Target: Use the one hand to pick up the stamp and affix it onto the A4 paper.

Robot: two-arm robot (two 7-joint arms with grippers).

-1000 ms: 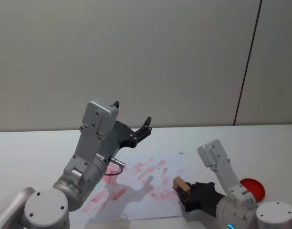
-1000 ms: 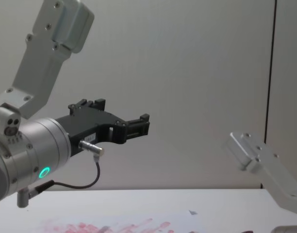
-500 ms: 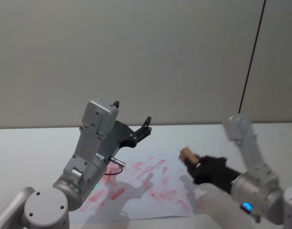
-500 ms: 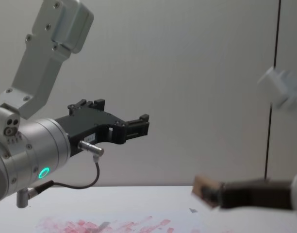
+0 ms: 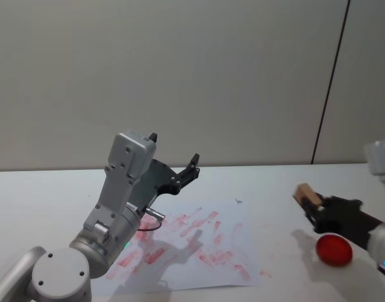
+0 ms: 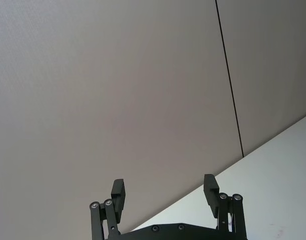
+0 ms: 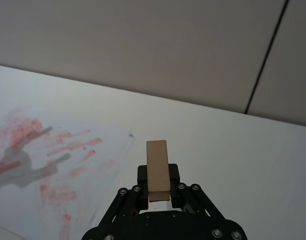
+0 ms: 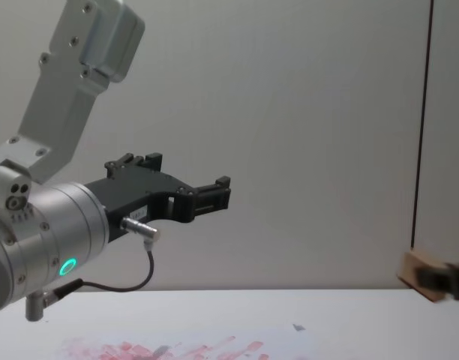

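The right gripper clamps the stamp at the frame's right, its long axis pointing along the fingers. The left gripper, held above the paper, is spread open.

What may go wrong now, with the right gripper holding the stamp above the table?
The right gripper holds the stamp only by its lower end, so the block may tilt or slip when pressed.

In the head view the stamp is beside the red pad, away from the paper, so a mark may land on bare table.

The raised left gripper hangs over the paper and may block the way.
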